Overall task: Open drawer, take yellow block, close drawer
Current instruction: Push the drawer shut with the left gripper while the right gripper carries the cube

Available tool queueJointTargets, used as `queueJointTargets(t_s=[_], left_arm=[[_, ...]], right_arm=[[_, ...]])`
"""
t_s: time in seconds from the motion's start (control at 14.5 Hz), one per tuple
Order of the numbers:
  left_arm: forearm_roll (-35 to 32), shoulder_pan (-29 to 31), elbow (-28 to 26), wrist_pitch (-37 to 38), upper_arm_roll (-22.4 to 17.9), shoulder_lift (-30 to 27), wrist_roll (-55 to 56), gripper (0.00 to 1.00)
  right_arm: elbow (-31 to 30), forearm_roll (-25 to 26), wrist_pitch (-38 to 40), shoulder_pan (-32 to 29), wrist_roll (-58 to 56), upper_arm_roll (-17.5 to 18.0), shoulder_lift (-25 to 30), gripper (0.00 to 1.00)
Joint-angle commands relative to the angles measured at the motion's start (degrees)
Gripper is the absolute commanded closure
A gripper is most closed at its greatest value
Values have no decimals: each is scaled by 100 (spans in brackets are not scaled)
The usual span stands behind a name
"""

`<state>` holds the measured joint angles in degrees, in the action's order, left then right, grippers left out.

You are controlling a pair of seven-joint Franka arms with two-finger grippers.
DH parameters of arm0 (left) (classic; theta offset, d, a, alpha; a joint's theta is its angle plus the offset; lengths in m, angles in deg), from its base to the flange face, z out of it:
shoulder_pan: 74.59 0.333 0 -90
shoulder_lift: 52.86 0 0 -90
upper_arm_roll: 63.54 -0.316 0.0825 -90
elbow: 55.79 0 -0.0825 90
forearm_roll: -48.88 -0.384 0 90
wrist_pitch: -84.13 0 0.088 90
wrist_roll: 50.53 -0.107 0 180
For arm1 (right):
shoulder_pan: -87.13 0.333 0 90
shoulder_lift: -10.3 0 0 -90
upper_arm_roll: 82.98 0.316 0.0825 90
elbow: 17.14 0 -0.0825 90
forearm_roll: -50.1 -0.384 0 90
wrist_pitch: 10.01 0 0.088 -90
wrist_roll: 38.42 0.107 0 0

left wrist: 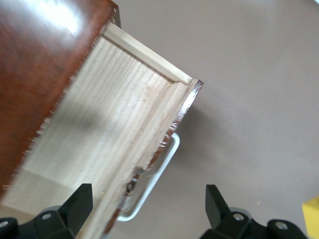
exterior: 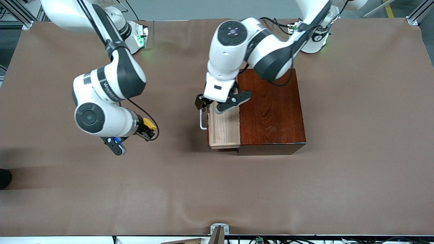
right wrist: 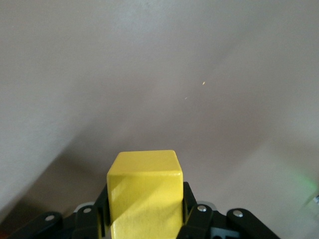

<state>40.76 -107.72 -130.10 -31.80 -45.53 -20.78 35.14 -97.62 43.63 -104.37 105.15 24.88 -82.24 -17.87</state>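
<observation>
Over the brown table mat, the right gripper [exterior: 148,129] clamps the small yellow cube [right wrist: 144,194]; the left gripper [left wrist: 149,209], fingers apart, straddles the pale-wood drawer's [exterior: 223,127] front and white bar handle [left wrist: 152,184], seemingly poised to push it shut.

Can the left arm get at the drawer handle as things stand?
Probably yes: the left gripper hangs open right at the white handle of the pulled-out drawer, nothing between. The right gripper holds the yellow block away.

right gripper [exterior: 148,129] up over bare table toward right arm's end, fingers clamped on yellow block [exterior: 149,123]; left gripper [exterior: 202,102] high above drawer [exterior: 223,128] front, fingers [left wrist: 79,201] spread wide astride handle, arm bent
</observation>
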Motion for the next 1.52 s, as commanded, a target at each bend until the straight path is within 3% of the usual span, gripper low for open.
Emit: queueJointTargets(t_s=[0.0,0.28,0.62,0.97,1.17,1.45], left_arm=[[-137,-1051,566,-218,-901,446,703,0],[-137,-1862,628,-1079,-1659,913,1802,0],[-137,-2364,839,-1704,-2187,1571,2689,0],[-137,-2435,875,-2162,-2275,1845,3763,0],[-119,-2426,866,-1821,-2258,1819,3860,0],[-111,-2417,848,-1301,-2249,1810,3843,0]], right_arm=[[-583,5,-214,-211,-502,67,348,100],[-1145,14,-635,-544,-1486,67,585,100],[-1838,382,-1117,-913,-2558,84,795,100],[-2516,392,-1716,-1520,-3972,93,910,100],[-2938,427,-2242,-1801,-4615,67,928,100],[-3491,866,-3121,-2144,-5353,67,919,100]])
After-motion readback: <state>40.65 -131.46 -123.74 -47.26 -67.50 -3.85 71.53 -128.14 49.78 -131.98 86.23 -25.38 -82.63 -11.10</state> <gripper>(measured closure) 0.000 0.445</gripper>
